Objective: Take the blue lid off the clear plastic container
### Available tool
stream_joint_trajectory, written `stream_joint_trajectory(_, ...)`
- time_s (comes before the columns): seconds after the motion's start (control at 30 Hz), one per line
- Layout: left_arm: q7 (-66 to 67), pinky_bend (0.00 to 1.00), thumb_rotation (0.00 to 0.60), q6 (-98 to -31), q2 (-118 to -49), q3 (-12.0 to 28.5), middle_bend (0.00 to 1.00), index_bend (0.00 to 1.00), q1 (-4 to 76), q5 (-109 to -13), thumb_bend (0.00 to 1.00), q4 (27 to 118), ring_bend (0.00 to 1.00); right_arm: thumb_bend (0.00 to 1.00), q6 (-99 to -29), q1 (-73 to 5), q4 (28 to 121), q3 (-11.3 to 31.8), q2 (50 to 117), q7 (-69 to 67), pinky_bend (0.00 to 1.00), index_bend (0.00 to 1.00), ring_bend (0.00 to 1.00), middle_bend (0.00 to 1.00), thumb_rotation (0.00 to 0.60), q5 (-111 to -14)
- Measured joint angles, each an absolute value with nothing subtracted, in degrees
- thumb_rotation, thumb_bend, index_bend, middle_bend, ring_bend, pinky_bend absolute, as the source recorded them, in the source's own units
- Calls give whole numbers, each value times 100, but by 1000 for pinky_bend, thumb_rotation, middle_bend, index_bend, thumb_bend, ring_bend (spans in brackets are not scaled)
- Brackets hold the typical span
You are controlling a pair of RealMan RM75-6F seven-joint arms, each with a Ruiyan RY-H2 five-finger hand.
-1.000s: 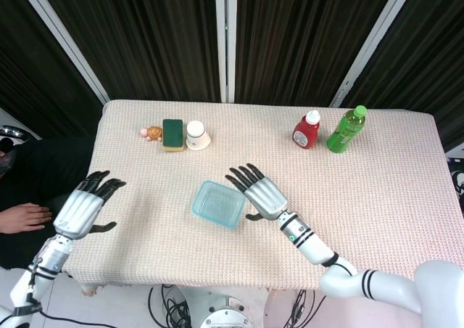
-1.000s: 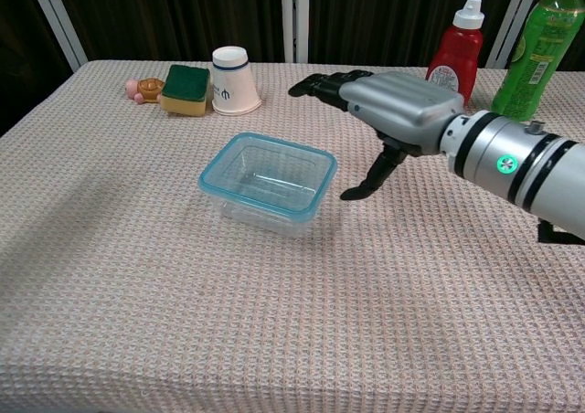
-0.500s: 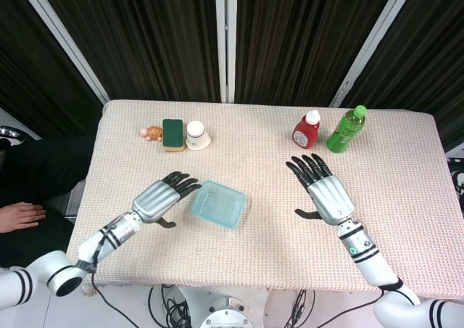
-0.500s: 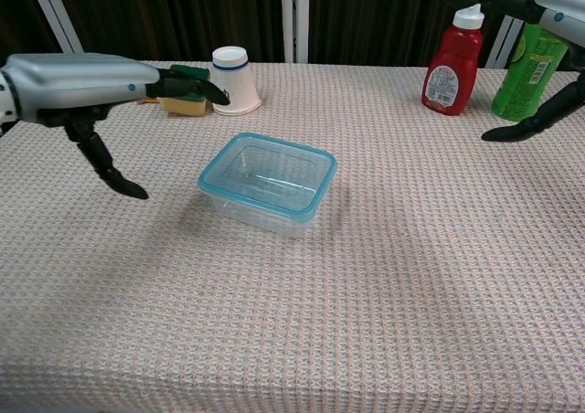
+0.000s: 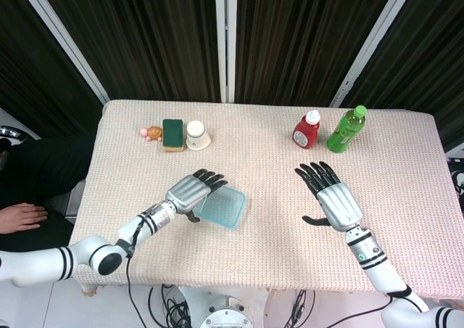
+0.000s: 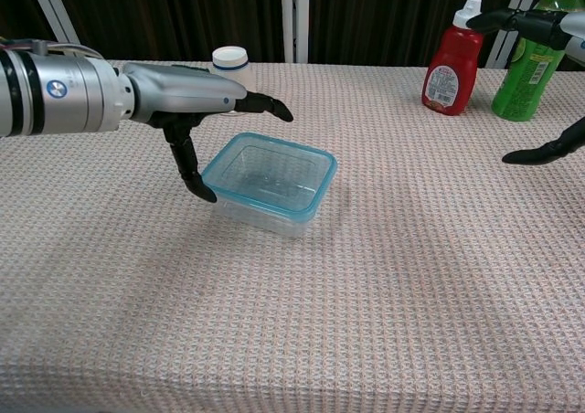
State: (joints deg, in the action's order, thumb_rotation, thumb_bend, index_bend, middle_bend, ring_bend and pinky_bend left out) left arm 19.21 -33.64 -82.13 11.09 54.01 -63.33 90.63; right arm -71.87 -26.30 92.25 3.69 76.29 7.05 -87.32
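blue lid (image 6: 268, 170) on container; left hand (image 6: 187, 98) at its left edge.

Beige woven tablecloth (image 5: 406, 197) over the table, red ketchup bottle (image 5: 306, 130) with white cap at the far right, green drink bottle (image 5: 346, 129) just beside it, far left a small toy turtle (image 5: 151, 133), green sponge (image 5: 172, 134), upside-down white paper cup (image 5: 196, 135), dark curtains (image 5: 145, 30) behind
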Motion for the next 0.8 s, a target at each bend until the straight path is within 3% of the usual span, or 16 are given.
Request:
stream_joint_trajectory(0.2, 2445, 80, 600, -3383, -8222, 916, 1, 25, 5837, -5194, 68, 9175, 0, 0, -7156, -2635, 9100, 365, 7700, 584, 0, 0, 0, 73, 600, -8783)
stream_joint_trajectory(0.57, 2683, 103, 600, -3451, -8351, 589, 12, 26, 6436, -4247, 68, 9078, 0, 9, -7057, -2682, 8988, 263, 7858, 513, 18, 0, 0, 123, 600, -9010)
stream_joint_trajectory(0.67, 2647, 158, 600, -3455, -8390, 522, 80, 55, 6553, -4029, 68, 8996, 12, 22, -7060, -2726, 8884, 194, 7985, 395, 74, 33, 1, 167, 600, -9231)
stream_joint_trajectory(0.8, 2562, 295, 600, -3574, -8506, 483, 230, 179, 6642, -3819, 67, 8910, 137, 43, -7067, -2863, 8636, 130, 8296, 151, 175, 153, 60, 233, 600, -9581)
